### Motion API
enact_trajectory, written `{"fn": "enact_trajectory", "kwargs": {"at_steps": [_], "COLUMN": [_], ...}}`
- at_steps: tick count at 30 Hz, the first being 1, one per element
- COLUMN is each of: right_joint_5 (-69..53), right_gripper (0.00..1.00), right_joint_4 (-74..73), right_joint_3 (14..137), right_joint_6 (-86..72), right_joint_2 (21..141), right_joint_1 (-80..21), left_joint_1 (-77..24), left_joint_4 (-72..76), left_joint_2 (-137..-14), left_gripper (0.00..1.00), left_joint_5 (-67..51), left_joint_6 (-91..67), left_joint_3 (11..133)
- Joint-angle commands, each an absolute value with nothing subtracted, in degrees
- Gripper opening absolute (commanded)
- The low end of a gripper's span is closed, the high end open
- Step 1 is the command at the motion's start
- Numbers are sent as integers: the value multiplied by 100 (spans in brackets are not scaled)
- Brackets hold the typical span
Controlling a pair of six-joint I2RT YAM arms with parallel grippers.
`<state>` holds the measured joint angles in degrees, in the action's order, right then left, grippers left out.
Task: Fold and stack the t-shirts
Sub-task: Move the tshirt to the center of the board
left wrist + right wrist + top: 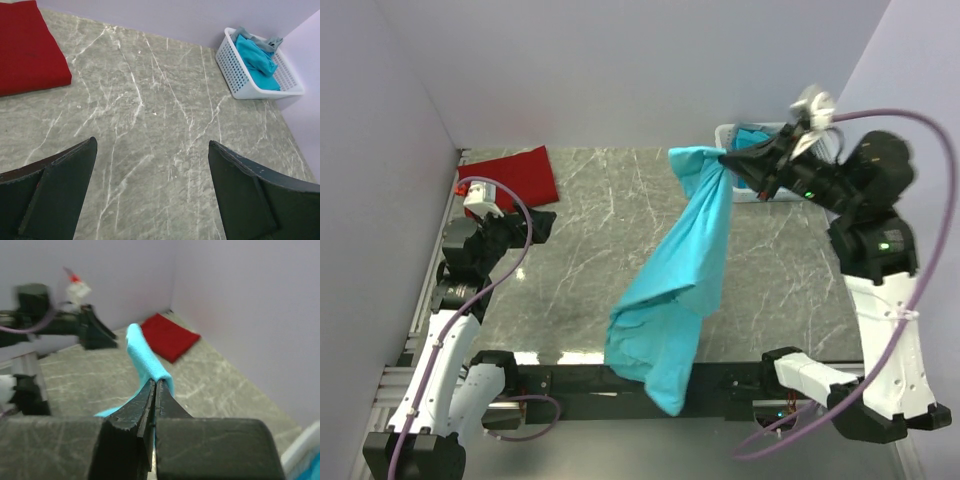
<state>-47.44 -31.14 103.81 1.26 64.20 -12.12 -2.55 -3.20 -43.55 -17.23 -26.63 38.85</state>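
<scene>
Holding blue shirt (685, 260) high over surface (580, 220) so it hangs free for laying out: right gripper (725, 157) pinched shut on it, left gripper (152, 145) wide open, empty.

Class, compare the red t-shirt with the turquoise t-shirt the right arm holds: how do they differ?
The red t-shirt is folded flat; the turquoise t-shirt hangs unfolded. The red one lies on the table at the far left corner; the turquoise one dangles from the shut right tool. Both are soft cloth.
</scene>
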Motion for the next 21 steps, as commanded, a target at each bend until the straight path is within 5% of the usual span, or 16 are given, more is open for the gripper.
{"fn": "enact_trajectory", "kwargs": {"at_steps": [1,3,7,11,13,16,19,21], "right_joint_5": [-3443,-2598,-872,-1544,-2904,-5234,-5809,-5635], "right_gripper": [0,8,47,69,85,85,82,83], "right_joint_4": [-2558,-2365,-2163,-2267,-2739,-4368,-5097,-4495], "right_joint_3": [8866,8300,7464,7295,7173,6865,5964,5347], "right_joint_6": [385,527,878,808,1436,3527,5468,5415], "right_joint_2": [6171,6231,7116,7567,7480,7330,6972,6672], "right_joint_1": [-1186,-1178,-793,-90,-27,-288,-1123,-1797], "left_joint_1": [-255,-255,-281,-404,-466,-685,-975,-1256], "left_joint_4": [-53,-53,-53,-44,-35,-87,-483,-764], "left_joint_2": [-4228,-4227,-4280,-4429,-4622,-5070,-5483,-5616], "left_gripper": [99,99,100,99,99,94,89,87], "left_joint_5": [-1846,-1889,-1951,-2249,-2687,-3251,-3288,-3016], "left_joint_6": [-2593,-2593,-2593,-2558,-2566,-2505,-2365,-2277], "left_joint_3": [3885,3885,3885,3902,3902,4051,4297,4403]}}
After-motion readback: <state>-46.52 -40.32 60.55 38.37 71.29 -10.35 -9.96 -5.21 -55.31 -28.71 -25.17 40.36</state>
